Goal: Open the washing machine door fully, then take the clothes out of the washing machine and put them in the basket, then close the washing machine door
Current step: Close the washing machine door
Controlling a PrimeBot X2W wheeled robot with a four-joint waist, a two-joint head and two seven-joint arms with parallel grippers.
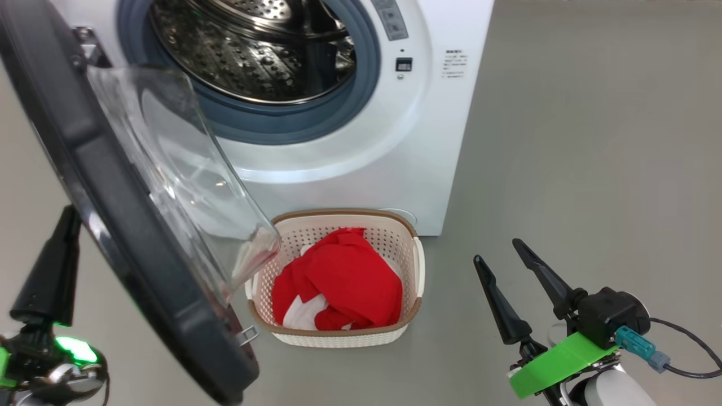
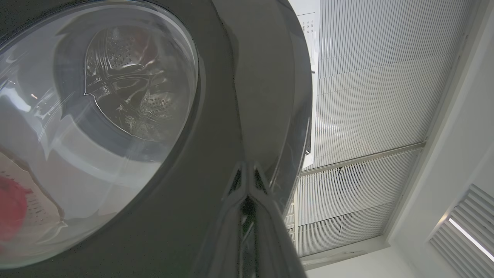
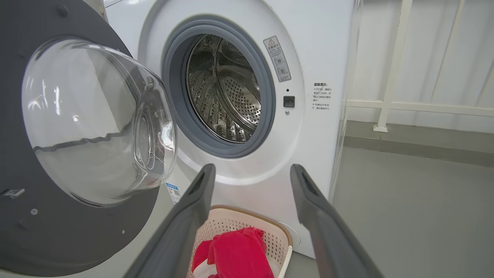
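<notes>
Glossy black round door (image 1: 118, 225), one bulging clear glass bowl (image 1: 192, 186), touched by tips of clenched left pincer (image 2: 247, 170). Beyond: one boxy white washing machine (image 1: 428, 141), perforated steel drum (image 1: 254, 62). Left of splayed, empty right pincer (image 1: 497, 251): one cream perforated basket (image 1: 338, 336) holding soft red clothes (image 1: 350, 276).

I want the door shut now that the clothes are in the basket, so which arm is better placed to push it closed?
Left. The left fingers, shut, sit just behind the door, at its outer face, ready to push. The right fingers hang open over the floor, well away from it.
</notes>
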